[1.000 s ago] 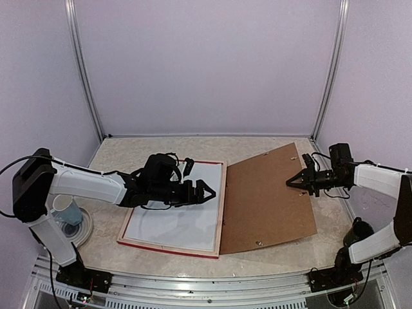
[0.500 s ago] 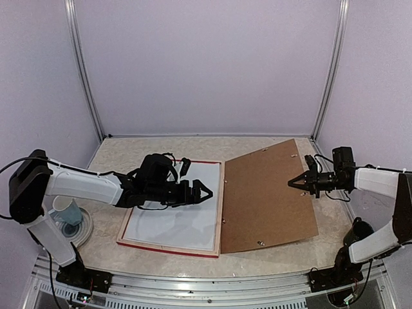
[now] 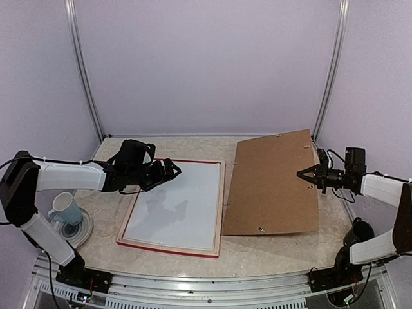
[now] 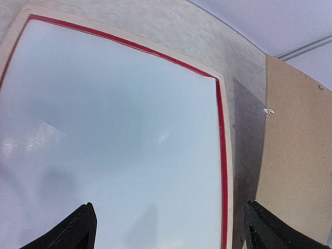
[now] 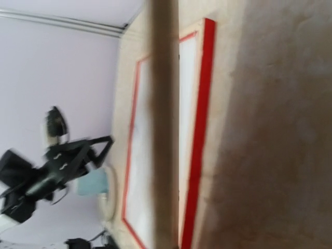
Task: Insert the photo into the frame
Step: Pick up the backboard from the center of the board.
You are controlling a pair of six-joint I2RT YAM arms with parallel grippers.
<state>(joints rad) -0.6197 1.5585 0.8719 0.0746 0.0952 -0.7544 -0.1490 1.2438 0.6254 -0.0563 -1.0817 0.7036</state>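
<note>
Seemingly the photo point(image 3: 174, 203) is laid white side up in the frame point(image 3: 167, 249), beneath the spread, empty jaws of the left gripper point(image 3: 172, 168) — next, the backing panel point(image 3: 270, 183), pinched edgewise between the clenched jaws of the right gripper point(image 3: 302, 174), is to be lowered over it.

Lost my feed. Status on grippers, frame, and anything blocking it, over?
Left gripper open above frame corner. Right gripper shut on board edge. Photo inside frame, white side up. Board beside frame, not covering it.

No readable text or labels seen; right wrist view blurred.
</note>
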